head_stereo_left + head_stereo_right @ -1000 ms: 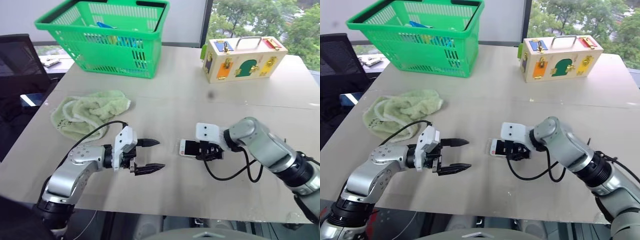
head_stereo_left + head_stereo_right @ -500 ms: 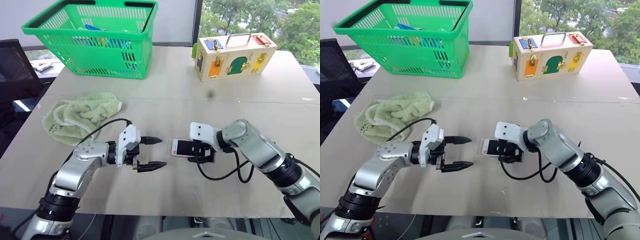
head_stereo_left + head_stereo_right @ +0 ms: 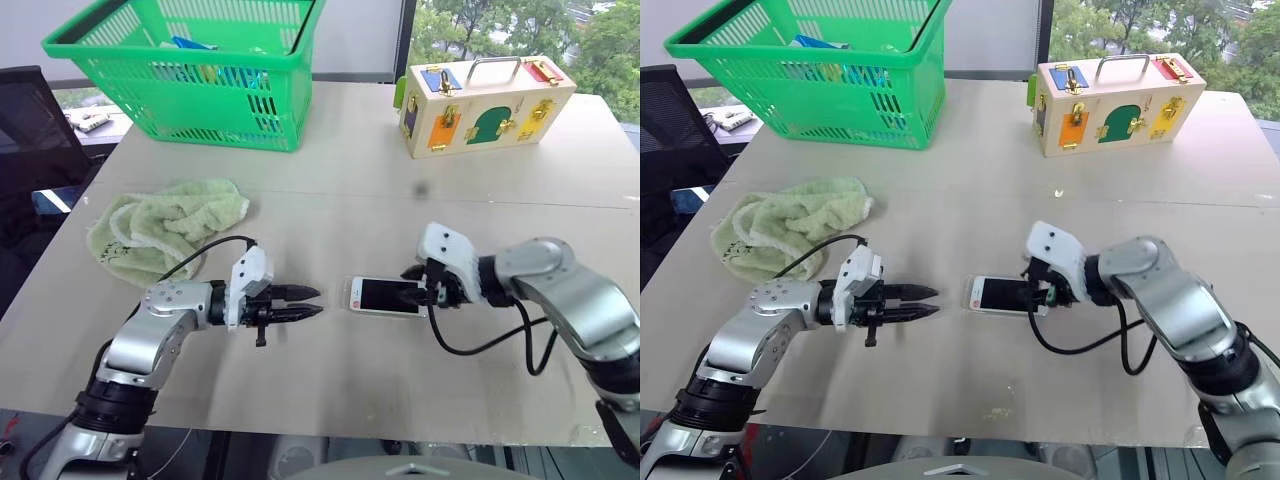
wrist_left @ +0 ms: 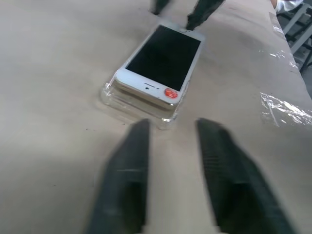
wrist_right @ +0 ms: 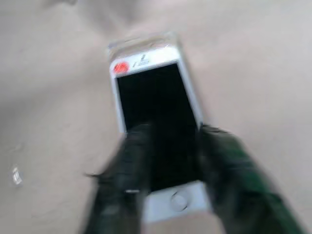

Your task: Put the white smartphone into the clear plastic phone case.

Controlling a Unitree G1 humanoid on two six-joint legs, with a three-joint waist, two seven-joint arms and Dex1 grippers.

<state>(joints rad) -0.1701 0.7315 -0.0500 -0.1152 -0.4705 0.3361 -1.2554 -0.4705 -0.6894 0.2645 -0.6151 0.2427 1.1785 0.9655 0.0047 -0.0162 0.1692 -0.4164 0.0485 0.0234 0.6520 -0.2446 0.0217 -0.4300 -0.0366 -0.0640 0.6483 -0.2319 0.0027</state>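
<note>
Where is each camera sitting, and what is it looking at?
Left eye: on the head, looking down at the table, phone, both arms.
Right eye: beside it, same scene, with the basket, towel and wooden box.
Left wrist: looks along the left hand at the phone lying on the clear case.
Right wrist: looks along the right hand over the phone's screen.
Both wrist cameras see the phone from opposite ends.

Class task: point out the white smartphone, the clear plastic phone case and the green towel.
white smartphone (image 4: pixel 163 57), left wrist view, middle of its black screen.
clear plastic phone case (image 4: pixel 108 95), left wrist view, its near corner.
green towel (image 3: pixel 165 228), left eye view, its middle.
</note>
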